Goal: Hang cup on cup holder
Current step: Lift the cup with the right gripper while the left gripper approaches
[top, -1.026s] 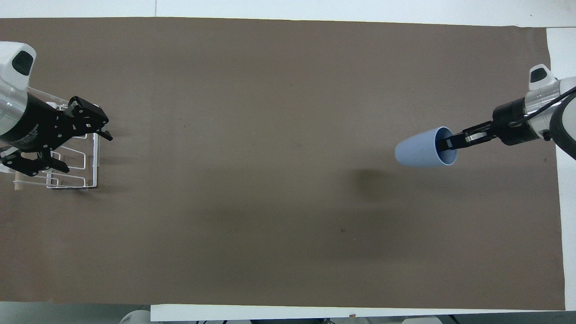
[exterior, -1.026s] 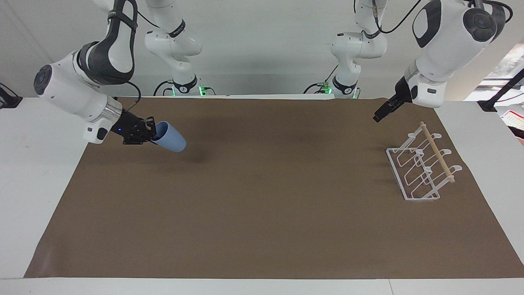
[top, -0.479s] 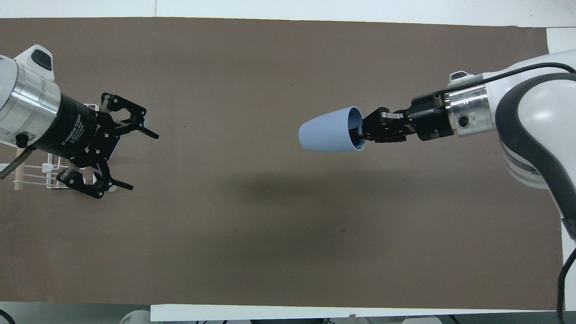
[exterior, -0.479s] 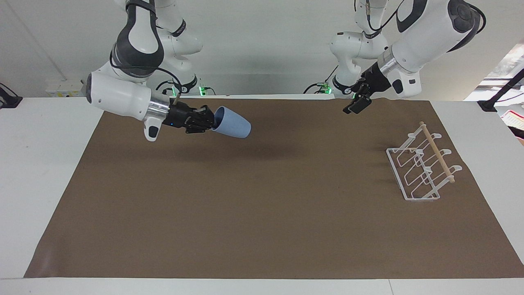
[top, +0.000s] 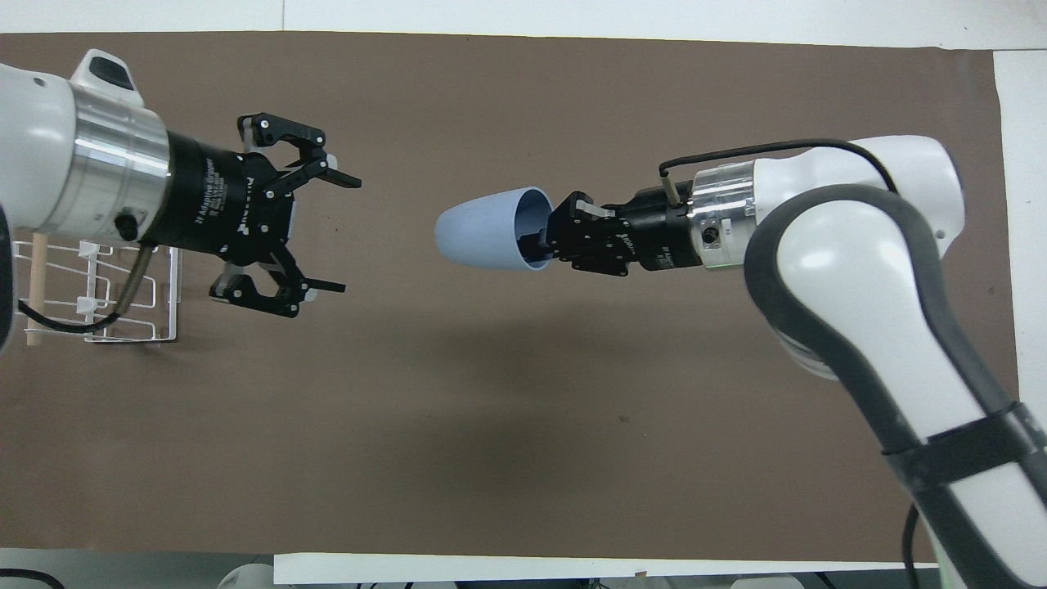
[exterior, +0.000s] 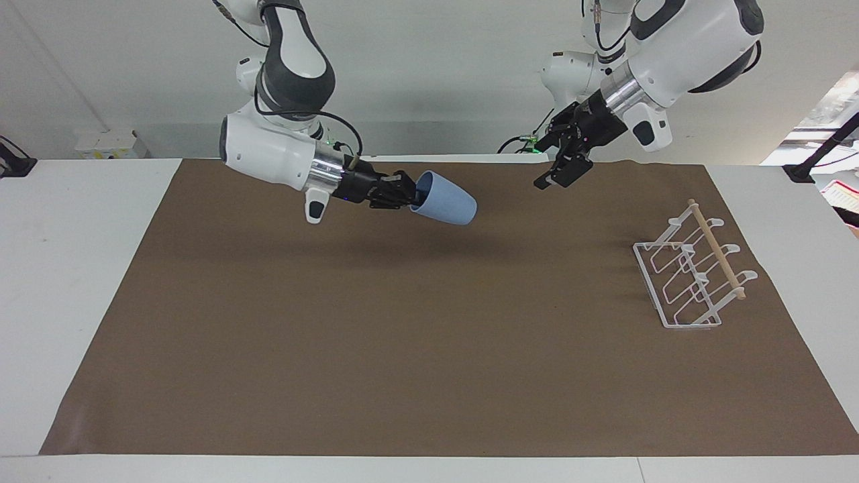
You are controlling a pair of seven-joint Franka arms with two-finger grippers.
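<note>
One cup (exterior: pixel 444 206) and one cup holder (exterior: pixel 691 275) are what you have on this worktop (exterior: pixel 402 349). Your right gripper (exterior: pixel 411 195) pinches the cup's rim, holding it on its side in the air over the middle of the worktop. Your left gripper (exterior: pixel 557 176), fingers spread, hangs facing it. The cup holder stands at the left arm's end.

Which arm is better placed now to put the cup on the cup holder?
Left, probably: its open end effector faces the cup, with the cup holder at its end. The right end effector grips the cup's rim.
</note>
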